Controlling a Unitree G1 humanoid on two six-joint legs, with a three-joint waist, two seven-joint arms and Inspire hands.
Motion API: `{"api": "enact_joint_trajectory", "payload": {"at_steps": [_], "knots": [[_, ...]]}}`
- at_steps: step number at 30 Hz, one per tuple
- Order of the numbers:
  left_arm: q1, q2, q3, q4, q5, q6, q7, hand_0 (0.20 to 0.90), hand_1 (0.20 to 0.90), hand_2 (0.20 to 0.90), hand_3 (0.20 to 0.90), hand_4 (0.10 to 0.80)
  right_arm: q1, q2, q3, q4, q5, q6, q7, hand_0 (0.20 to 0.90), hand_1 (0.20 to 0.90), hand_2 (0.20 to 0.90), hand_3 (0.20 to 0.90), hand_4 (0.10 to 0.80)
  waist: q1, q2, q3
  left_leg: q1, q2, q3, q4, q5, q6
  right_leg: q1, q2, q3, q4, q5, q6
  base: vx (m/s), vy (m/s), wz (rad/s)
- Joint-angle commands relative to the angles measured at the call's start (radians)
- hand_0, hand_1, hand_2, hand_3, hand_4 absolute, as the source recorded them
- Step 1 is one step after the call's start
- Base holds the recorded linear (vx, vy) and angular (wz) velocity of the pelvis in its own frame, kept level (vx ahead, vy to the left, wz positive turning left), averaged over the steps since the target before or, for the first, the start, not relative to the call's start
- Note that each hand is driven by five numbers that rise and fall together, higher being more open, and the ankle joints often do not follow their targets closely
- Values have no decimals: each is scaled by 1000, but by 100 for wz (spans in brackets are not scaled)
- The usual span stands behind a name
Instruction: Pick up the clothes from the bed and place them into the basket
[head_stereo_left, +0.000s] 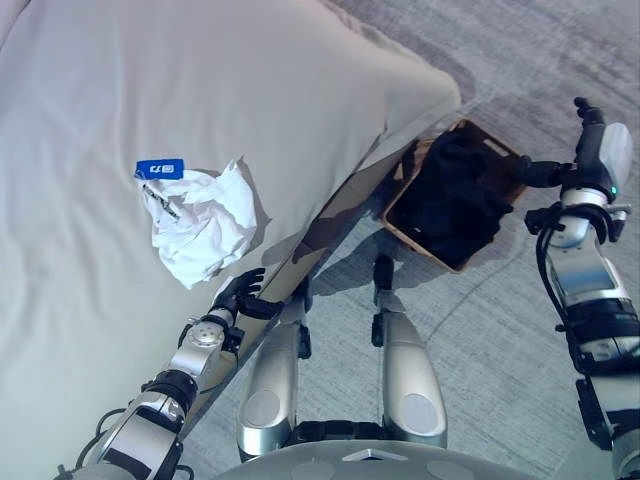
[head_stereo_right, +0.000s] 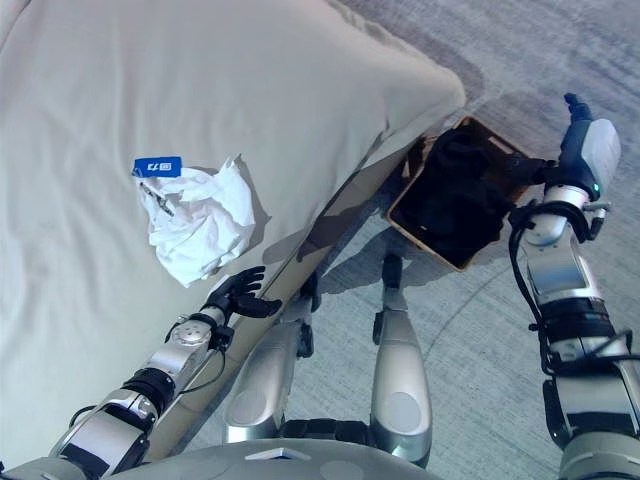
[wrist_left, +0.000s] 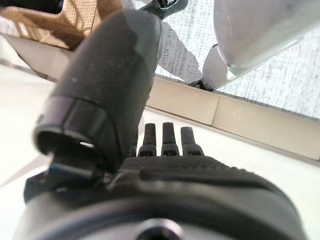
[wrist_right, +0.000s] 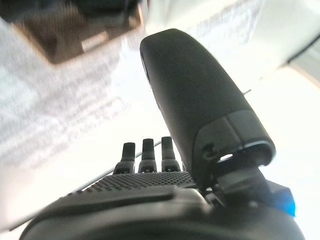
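Reaching for the crumpled white cloth (head_stereo_left: 203, 224) is the job right now. It lies on the big cream-white bed (head_stereo_left: 90, 90), near the bed's edge. A small blue tag (head_stereo_left: 160, 168) sits at its far end.

The dark left hand (head_stereo_left: 238, 293) rests at the edge of the bed, just beside the near tip of the cloth, not touching it. Its fingers (wrist_left: 171, 138) are straight and loose and hold nothing.

The dark right hand (head_stereo_right: 573, 108) is up in the air, just beside the brown woven basket (head_stereo_left: 505, 154) on the grey floor, well apart from the cloth. Its fingers (wrist_right: 146, 155) look straight too, and it holds nothing. Dark clothes (head_stereo_left: 455, 195) already fill the basket.

To do this well, I think the right hand should swing over the bed and come down on the thick middle of the cloth, not the thin tip. Then it should close around a good bunch, so no part hangs loose and drags.

The cloth is longer one way. Its long line runs from the blue tag down toward the left hand, a bit slanted. The near end comes to a point aimed at the bed's edge.
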Motion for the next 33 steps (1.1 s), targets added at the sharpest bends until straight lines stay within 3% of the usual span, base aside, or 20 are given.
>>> {"api": "enact_joint_trajectory", "payload": {"at_steps": [1, 9, 15, 22, 27, 33], "knots": [[83, 25, 43, 31, 49, 3, -6, 900, 900, 900, 900, 800, -14, -64, -32, -110, -58, -71, 32, 900, 900, 900, 900, 800, 12, -62, -127, -15, -31, -11, 120, -145, 29, 16, 21, -16, 28, -20, 10, 109, 80, -5], [133, -5, 51, 92, 105, 18, -31, 900, 900, 900, 900, 800, -61, -6, 76, -49, -4, -175, 259, 900, 900, 900, 900, 800, 82, -93, -240, 93, -49, -38, 112, -180, 47, 159, -5, -51, -9, -26, 25, 137, 121, 0], [144, -20, 29, 107, 94, 13, -33, 900, 900, 900, 900, 800, -116, 62, 189, 21, -89, -225, 331, 900, 900, 900, 900, 800, 141, -99, -258, 120, -58, -78, 93, -177, 56, 200, -23, -96, -6, -32, 36, 64, 99, 23], [100, 12, 2, 146, 57, 40, -14, 900, 900, 900, 900, 800, -334, 125, 389, 217, -163, -183, 314, 900, 900, 900, 900, 800, 244, -103, -211, 73, -67, -156, 63, -133, 57, 190, -48, -185, 17, -35, 42, -63, 46, 54], [56, 25, -19, 138, -5, 50, -7, 900, 900, 900, 900, 800, -539, 168, 503, 395, -186, -131, 284, 900, 900, 900, 900, 800, 335, -71, -152, -16, -80, -226, 54, -90, 47, 156, -76, -252, 30, -40, 35, -127, 90, 53], [56, 18, -26, 109, -48, 29, -16, 900, 900, 900, 900, 800, -655, 216, 553, 590, -190, -99, 293, 900, 900, 900, 900, 800, 409, -39, -98, -95, -102, -267, 95, -75, 39, 133, -99, -309, 57, -56, 28, -54, 88, 37]]}}
